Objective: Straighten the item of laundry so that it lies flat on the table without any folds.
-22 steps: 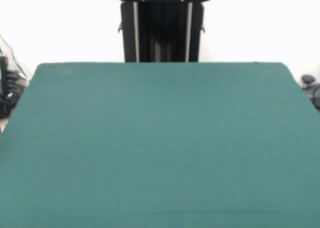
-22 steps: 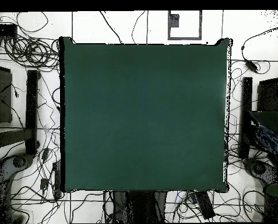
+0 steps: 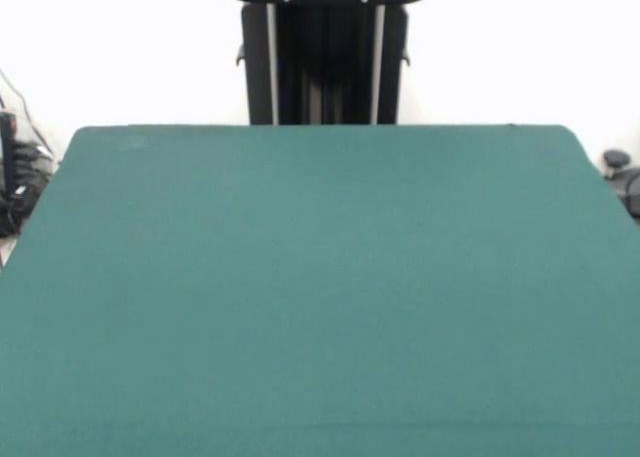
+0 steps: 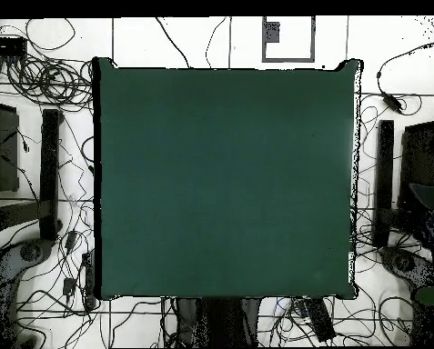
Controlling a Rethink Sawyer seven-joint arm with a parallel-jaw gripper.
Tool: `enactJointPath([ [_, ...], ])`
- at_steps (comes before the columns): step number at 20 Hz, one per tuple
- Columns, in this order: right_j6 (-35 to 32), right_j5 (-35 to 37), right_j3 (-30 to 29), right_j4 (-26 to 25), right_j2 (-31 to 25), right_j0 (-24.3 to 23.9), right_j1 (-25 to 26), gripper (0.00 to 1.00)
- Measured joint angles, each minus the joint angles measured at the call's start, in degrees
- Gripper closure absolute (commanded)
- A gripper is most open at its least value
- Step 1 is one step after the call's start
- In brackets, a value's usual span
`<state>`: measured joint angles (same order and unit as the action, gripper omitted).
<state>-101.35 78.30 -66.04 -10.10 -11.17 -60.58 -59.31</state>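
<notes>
The table (image 3: 320, 287) has a flat dark green top and shows whole in the overhead view (image 4: 225, 182). No jeans lie on it in either view. The gripper is out of view in both. Only the robot's black pedestal (image 3: 325, 62) stands at the table's far side in the front view, with a strip of red arm housing at the top edge. In the overhead view the robot's base (image 4: 222, 323) shows as a dark shape at the bottom.
A dark shape with a bluish patterned patch (image 4: 431, 223) sits at the right edge of the overhead view, off the table; I cannot tell what it is. Cables (image 4: 47, 82) cover the floor around the table. Black stands (image 4: 49, 173) (image 4: 384, 182) flank it.
The dark shape at the right edge of the overhead view has drawn back to the right, away from the table. Nothing else has moved.
</notes>
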Motion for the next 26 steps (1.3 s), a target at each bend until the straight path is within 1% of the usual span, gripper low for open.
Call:
enactJointPath([
  [6,0.00,-1.55,-3.09,0.04,0.47,0.53,-1.92,1.00],
  [9,0.00,-3.08,-6.20,0.10,0.71,1.19,-3.64,1.00],
  [16,0.00,-4.32,-9.46,0.21,1.03,2.49,-5.47,1.00],
  [26,0.00,-6.49,-13.37,0.57,3.34,6.85,-8.10,1.00],
])
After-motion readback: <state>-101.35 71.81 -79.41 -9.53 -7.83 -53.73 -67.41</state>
